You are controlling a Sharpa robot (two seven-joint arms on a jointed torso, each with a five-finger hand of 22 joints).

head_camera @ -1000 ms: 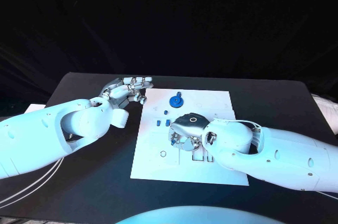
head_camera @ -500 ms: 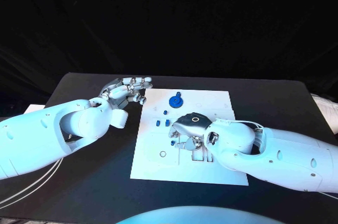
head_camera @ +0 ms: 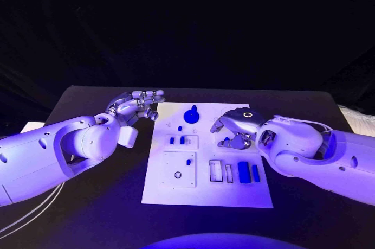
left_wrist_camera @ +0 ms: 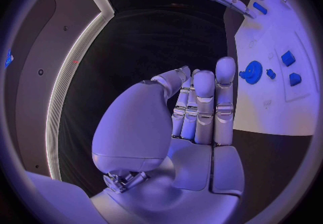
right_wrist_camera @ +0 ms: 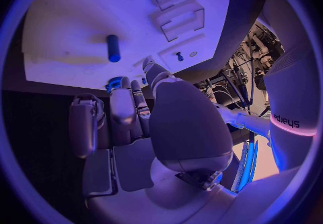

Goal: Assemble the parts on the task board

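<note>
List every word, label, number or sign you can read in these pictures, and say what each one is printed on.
"sharpa": seen upside down in the right wrist view, on the white body of the robot beside the task board.
No readable print on the task board, the blue parts, or either hand in the head view.

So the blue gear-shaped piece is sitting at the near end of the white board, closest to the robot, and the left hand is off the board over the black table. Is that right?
Not quite. The head view shows the blue gear-shaped piece at the far end of the white board, away from the robot. The rest holds: the left hand is off the board, over the black table.
</note>
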